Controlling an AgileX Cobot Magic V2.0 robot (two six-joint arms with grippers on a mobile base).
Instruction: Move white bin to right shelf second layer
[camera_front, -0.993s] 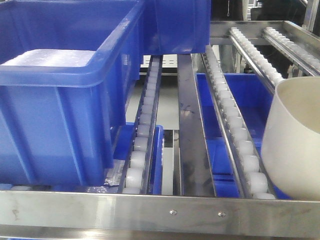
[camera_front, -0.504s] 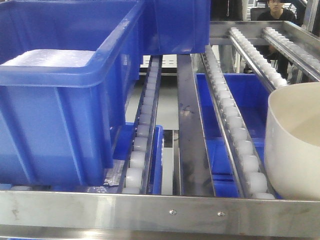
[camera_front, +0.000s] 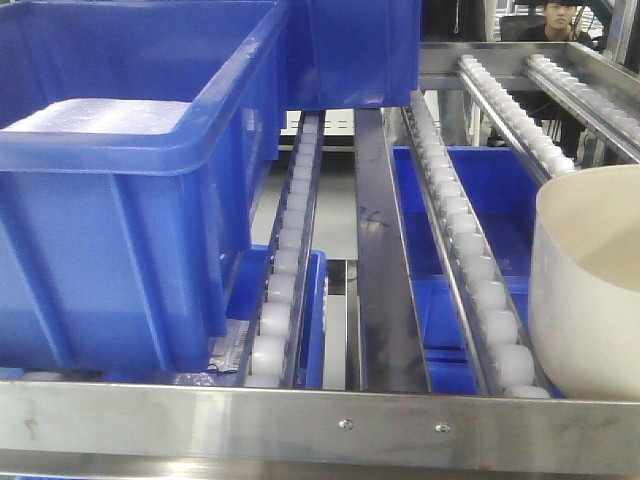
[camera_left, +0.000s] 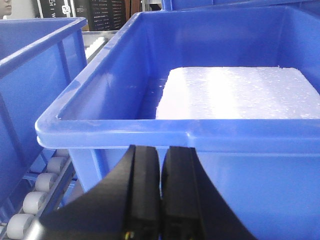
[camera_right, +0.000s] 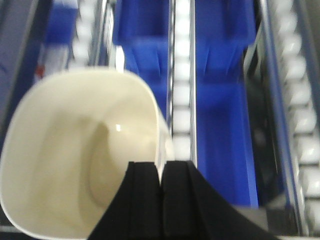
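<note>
White bin (camera_front: 588, 285) sits at the near right of the right shelf second layer (camera_front: 400, 415), over a roller track, the right gripper (camera_right: 161, 181) closed and moving away from it. Left gripper (camera_left: 161, 167), fingers together, hangs before the big blue crate (camera_left: 210, 135) holding a white foam slab (camera_left: 235, 92).

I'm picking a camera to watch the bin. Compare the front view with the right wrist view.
Front only: the blue crate holding a white slab, the steel front rail, and a person behind. Right wrist only: the white bin's empty inside and the right gripper, jaws closed on nothing. Both: the white bin beside a roller track, over lower blue crates.
</note>
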